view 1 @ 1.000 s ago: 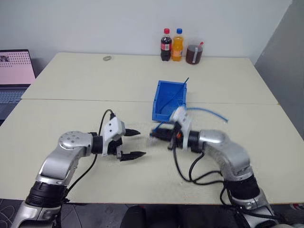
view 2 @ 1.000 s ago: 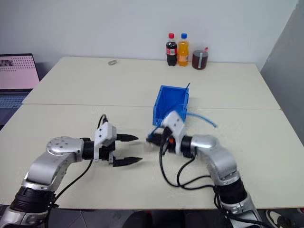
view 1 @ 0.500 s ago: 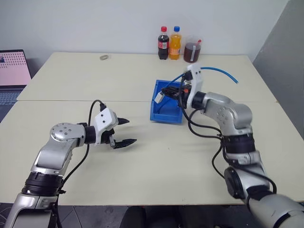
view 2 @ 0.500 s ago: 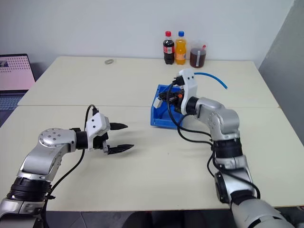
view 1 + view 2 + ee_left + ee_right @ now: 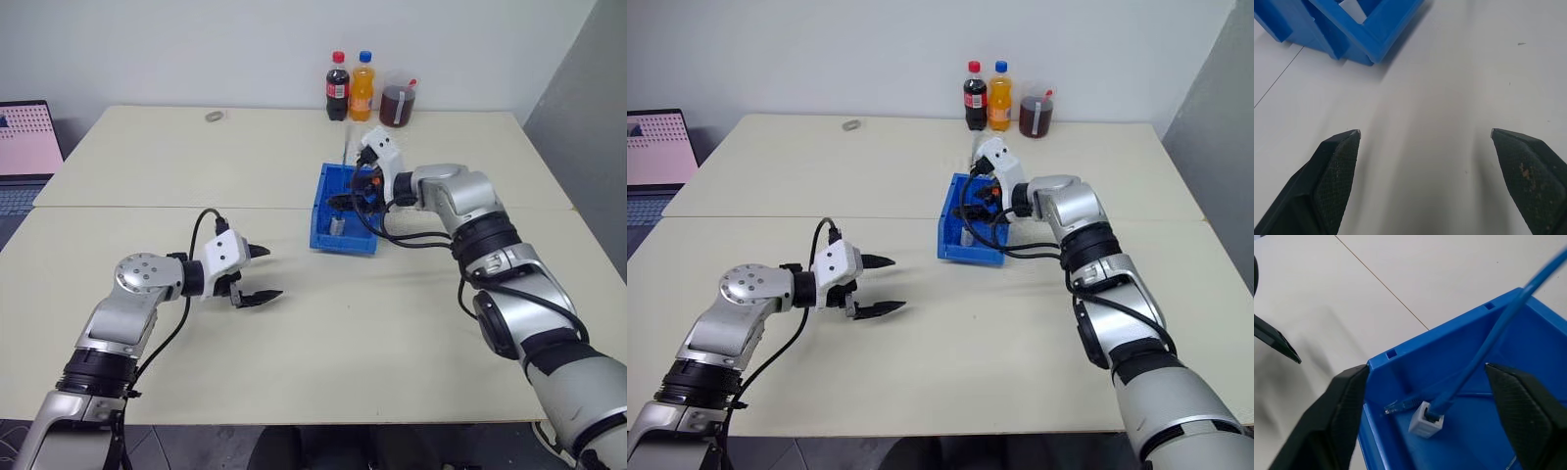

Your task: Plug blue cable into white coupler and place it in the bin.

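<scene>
Both arms are rounded silver-grey shells with black joint collars. Each wrist carries a white block, and black cables loop from it. The left gripper (image 5: 257,274) and right gripper (image 5: 1422,418) have pointed black textured fingers.

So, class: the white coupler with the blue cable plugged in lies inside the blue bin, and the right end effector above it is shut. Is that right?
Not quite. The right end effector is open, its fingers spread wide over the bin, as the right wrist view shows. The rest holds: the white coupler, with the blue cable plugged in, lies inside the bin.
</scene>
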